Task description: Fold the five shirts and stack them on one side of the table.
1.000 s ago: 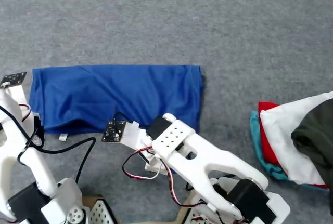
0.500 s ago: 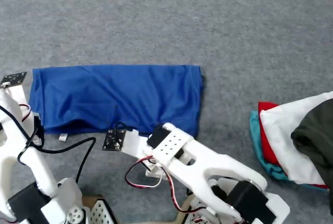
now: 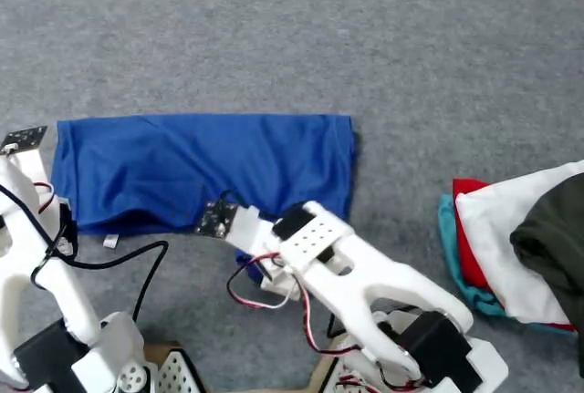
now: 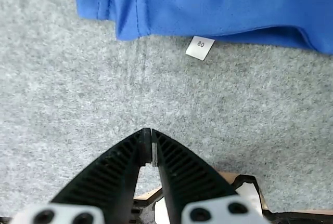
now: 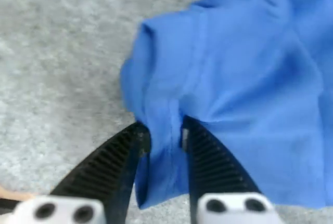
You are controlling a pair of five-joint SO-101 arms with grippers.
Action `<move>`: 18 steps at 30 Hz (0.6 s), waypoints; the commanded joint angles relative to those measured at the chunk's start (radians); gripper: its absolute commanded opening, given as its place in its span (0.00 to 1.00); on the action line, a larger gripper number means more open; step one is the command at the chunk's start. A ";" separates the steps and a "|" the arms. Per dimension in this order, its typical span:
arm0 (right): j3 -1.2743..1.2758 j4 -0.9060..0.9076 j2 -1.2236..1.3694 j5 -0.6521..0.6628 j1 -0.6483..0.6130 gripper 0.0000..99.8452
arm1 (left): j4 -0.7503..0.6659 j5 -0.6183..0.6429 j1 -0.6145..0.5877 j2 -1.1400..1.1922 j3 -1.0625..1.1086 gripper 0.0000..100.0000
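We find the right pincer (image 5: 161,133) clamped on a fold of the blue shirt (image 5: 250,78); the left pincer (image 4: 150,142) is closed on nothing above the grey table (image 4: 52,104), the shirt's hem just ahead of its tips; the other shirts (image 3: 511,247) lie well apart.

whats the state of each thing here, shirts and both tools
blue shirt: folded into a long strip, lying on the table
right tool: shut on a fold at the blue shirt's near edge
left tool: shut, empty, over the table beside the shirt
shirt pile: heaped, dark one on white, red and teal beneath
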 commanded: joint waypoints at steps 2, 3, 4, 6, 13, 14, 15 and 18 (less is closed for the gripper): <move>-0.002 0.006 0.056 -0.003 0.028 0.05 | -0.008 -0.005 0.003 -0.030 -0.003 0.02; -0.012 0.011 0.056 -0.003 0.028 0.04 | -0.008 -0.005 0.003 -0.030 -0.003 0.02; -0.022 0.015 0.056 -0.003 0.030 0.04 | -0.008 -0.005 0.003 -0.030 -0.003 0.02; -0.058 0.043 0.056 -0.003 0.031 0.04 | -0.006 -0.005 0.003 -0.030 -0.003 0.02; -0.252 0.183 0.056 0.012 0.125 0.04 | -0.002 -0.006 -0.003 -0.033 -0.003 0.02; -0.285 0.204 0.056 0.031 0.151 0.04 | 0.000 -0.006 -0.003 -0.033 -0.003 0.02; -0.315 0.224 0.056 0.049 0.182 0.04 | 0.000 -0.006 -0.003 -0.033 -0.003 0.02; -0.403 0.261 0.056 0.092 0.249 0.04 | 0.000 -0.005 0.000 -0.033 -0.003 0.02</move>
